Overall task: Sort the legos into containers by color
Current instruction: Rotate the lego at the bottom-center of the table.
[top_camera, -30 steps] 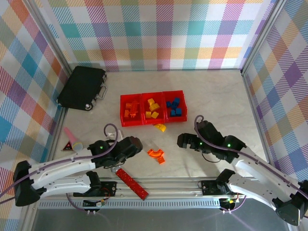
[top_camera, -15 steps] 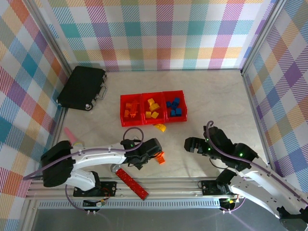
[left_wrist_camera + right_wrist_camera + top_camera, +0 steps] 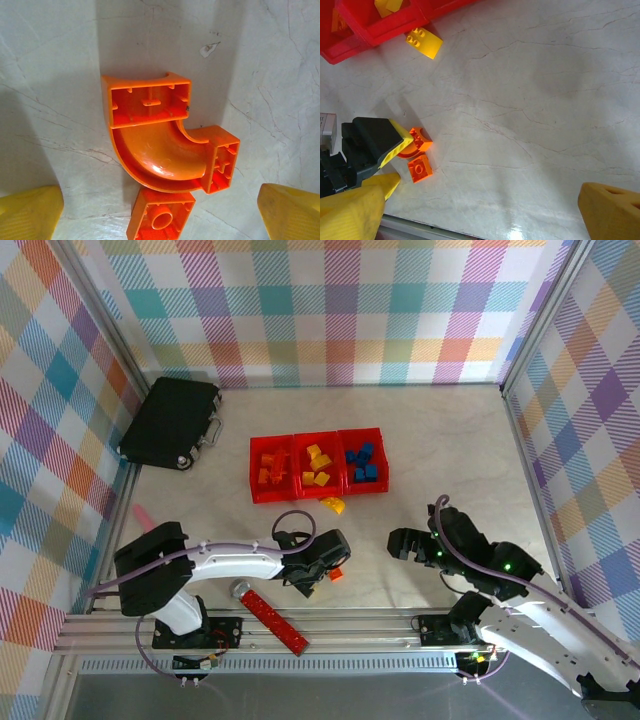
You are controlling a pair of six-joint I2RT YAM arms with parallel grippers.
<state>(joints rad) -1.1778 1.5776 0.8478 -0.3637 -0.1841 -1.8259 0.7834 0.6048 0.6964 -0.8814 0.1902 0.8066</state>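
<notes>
Swung inward since a second ago, the left pincer (image 3: 330, 568) hangs spread over the orange arch (image 3: 155, 150), which lies on the surface (image 3: 270, 100) between its fingers. A small orange brick (image 3: 161, 220) sits just beside the arch. Best to drop straight down and pinch the arch alone. The right pincer (image 3: 400, 543) is spread, well apart.

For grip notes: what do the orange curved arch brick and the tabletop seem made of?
Orange curved arch brick: apparently moulded hard plastic, glossy; highlights on the curve, hollow ribbed ends. Tabletop: pale, grey-veined, marble-look, slightly shiny; stone or printed laminate, cannot tell.
</notes>
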